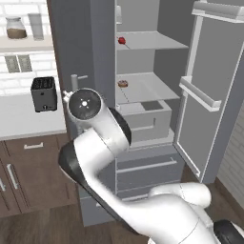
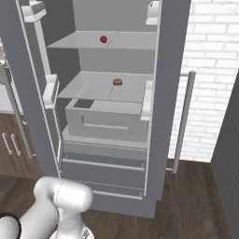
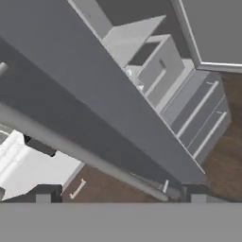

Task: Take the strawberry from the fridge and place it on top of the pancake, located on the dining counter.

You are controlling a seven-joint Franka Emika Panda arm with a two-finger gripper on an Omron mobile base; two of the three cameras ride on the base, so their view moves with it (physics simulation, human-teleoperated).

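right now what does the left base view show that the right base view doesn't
Left base view: a toaster on the counter, jars on a wall shelf, and the arm raised before the fridge. Right base view: a white brick wall and the right door's bar handle. Both: the open fridge, the strawberry on an upper shelf, and a doughnut on the shelf below.

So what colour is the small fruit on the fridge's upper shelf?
Bright red: the strawberry shows best in the left base view.
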